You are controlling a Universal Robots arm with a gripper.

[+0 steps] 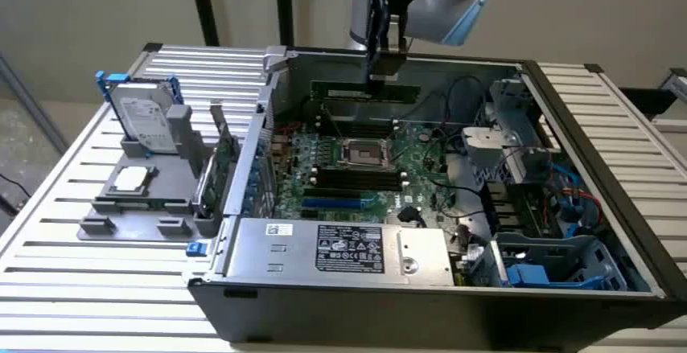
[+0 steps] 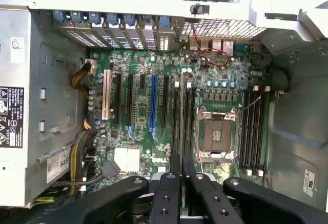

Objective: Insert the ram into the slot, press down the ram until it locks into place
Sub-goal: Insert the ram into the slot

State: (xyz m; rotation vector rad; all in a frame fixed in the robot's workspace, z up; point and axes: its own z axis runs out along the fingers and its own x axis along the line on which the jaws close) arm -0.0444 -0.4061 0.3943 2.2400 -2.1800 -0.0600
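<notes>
Jaws clamp ram [image 1: 341, 92], its top edge hidden between them.

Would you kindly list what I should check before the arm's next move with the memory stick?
1. Long, thin dark-green ram clamped in the gripper: ok.
2. Ram held level: ok.
3. Ram seated in a long, narrow black plastic slot: not ok, it hangs above the green motherboard.
4. Slots free of other sticks: ok.
5. Slot end clips open: cannot tell.
</notes>
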